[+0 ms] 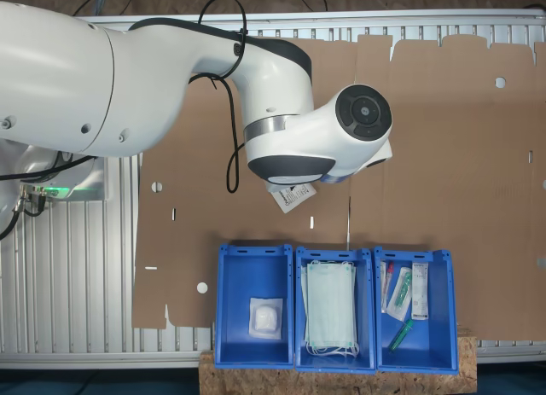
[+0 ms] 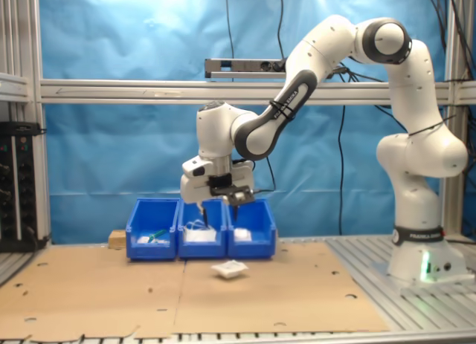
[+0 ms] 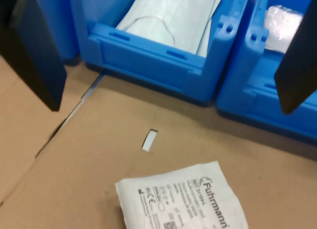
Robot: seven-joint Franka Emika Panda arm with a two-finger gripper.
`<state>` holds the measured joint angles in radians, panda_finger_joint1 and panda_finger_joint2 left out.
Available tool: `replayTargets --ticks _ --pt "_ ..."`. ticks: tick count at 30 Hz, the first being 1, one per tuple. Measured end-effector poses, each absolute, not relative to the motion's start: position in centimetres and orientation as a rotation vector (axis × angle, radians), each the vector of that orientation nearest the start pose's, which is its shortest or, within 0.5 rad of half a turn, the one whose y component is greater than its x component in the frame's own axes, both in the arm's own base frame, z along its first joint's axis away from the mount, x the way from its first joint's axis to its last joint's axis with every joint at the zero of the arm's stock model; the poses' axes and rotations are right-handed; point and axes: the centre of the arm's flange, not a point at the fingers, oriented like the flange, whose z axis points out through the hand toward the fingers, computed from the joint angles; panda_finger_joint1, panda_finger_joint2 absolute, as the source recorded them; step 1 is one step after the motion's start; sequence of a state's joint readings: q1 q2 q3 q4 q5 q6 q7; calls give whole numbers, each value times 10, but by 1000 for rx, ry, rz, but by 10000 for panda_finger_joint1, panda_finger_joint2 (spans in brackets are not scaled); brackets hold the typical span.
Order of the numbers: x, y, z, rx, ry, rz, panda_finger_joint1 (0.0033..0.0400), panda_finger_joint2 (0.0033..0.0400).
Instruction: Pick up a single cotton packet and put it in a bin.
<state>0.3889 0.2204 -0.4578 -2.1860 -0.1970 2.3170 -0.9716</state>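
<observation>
1. My gripper (image 2: 219, 204) hangs in the air with its two black fingers (image 3: 37, 51) wide apart, and nothing is between them.
2. The cotton packet (image 3: 183, 202) lies flat on the brown cardboard (image 3: 99, 155) that covers the counter. It is below my gripper and not touching it.
3. In the second exterior view the cotton packet (image 2: 229, 269) sits near the middle of the cardboard, just in front of the bins.
4. Three blue bins stand side by side at one edge of the cardboard.
5. The middle bin (image 1: 300, 267) holds pale green face masks (image 1: 330, 305).
6. One end bin (image 1: 226, 275) holds a puffy white packet (image 1: 265, 316).
7. The other end bin (image 1: 445, 275) holds long thin packets (image 1: 399, 294).
8. My white arm (image 2: 327, 47) reaches over the cardboard from its base at the side.
</observation>
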Motion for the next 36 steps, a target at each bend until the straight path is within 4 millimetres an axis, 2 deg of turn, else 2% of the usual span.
replayTargets --ticks 10,24,36 --pt "544 -35 262 -2843 -1690 304 400 400" --pt "518 -33 222 -2815 -1707 319 400 400" --pt "502 -33 205 -2804 -1715 315 400 400"
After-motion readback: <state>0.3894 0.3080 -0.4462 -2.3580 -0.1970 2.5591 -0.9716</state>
